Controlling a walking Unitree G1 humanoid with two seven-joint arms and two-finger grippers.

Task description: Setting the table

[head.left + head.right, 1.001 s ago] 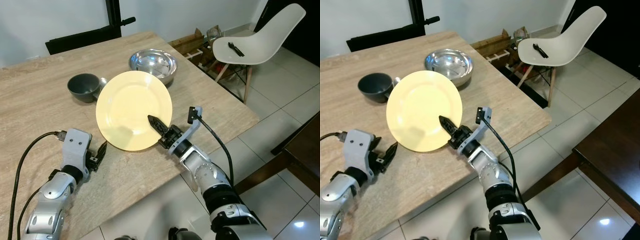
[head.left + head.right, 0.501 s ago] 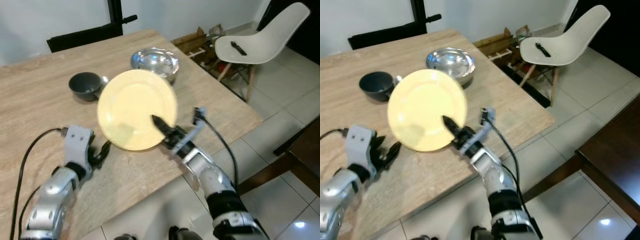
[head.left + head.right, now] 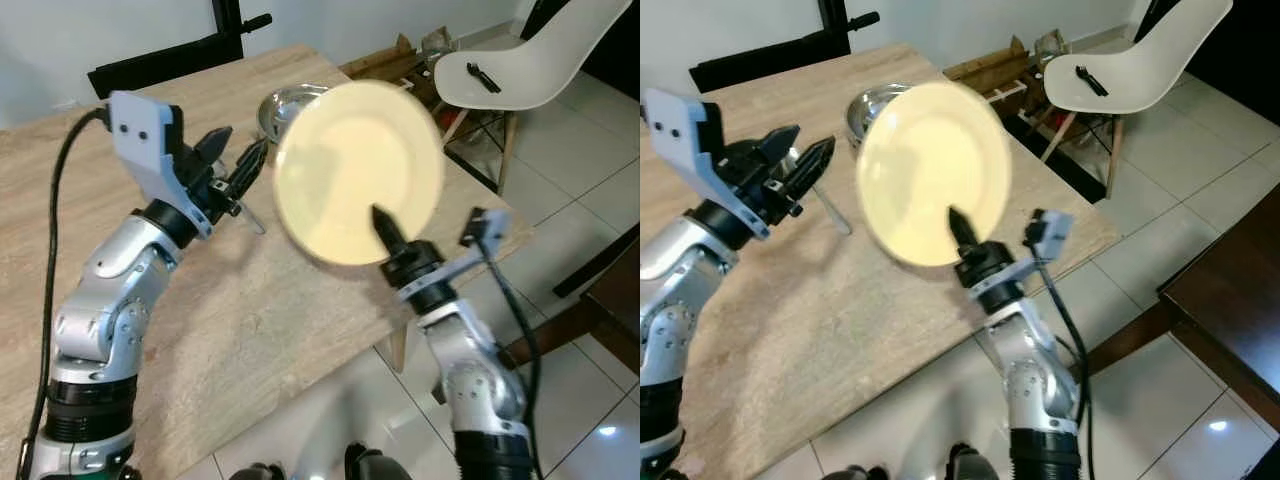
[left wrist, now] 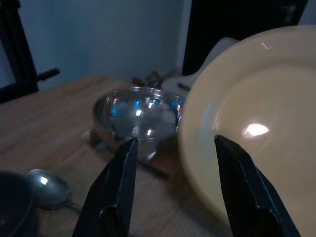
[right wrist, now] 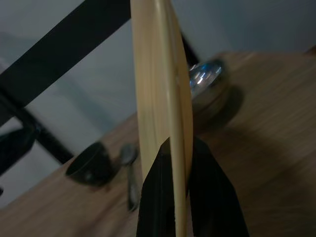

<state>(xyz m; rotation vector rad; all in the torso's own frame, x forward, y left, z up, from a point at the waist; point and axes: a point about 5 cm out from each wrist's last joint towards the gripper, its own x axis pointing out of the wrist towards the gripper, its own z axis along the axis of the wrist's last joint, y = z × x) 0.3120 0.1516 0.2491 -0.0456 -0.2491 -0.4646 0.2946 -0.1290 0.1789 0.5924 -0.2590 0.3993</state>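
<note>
The right tool (image 3: 385,225) clamps the yellow plate (image 3: 358,170) upright above the counter (image 3: 250,300); the left tool (image 3: 235,170) (fingers apart) holds nothing.

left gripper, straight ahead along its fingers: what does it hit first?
Probably the yellow plate held upright by the right gripper. In the left wrist view the open left gripper frames the plate's near edge, with the steel bowl farther back. Depth is unclear, so a miss into the bowl is possible.

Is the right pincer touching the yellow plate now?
Touching. In the right wrist view, the right pincer has its two black fingers on either side of the yellow plate's rim, pinching it.
</note>
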